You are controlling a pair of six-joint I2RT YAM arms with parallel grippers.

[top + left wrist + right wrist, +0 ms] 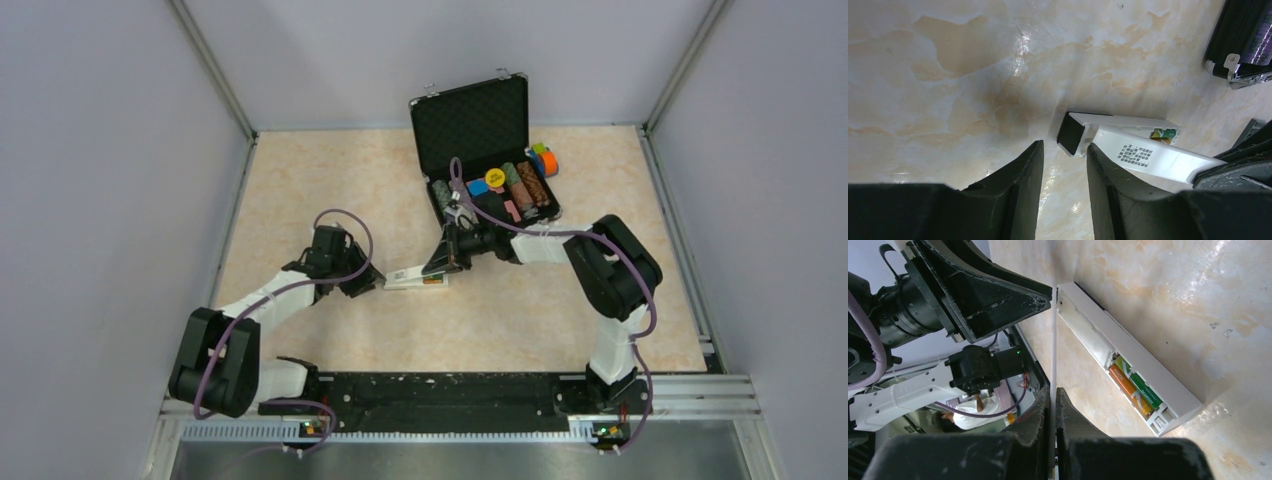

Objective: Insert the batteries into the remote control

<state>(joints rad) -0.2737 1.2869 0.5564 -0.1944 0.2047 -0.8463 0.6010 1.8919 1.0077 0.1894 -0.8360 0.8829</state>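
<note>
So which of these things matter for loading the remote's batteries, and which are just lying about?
Part of the job:
remote control
batteries, already in its open compartment
battery cover

Lying about:
black case
poker chips
coloured blocks

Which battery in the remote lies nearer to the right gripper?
The orange battery; the green battery lies beside it on the far side, against the outer wall of the remote control.

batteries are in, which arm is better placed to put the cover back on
Right: the right pincer grips the cover beside the open remote; the left pincer is empty at its end.
</note>
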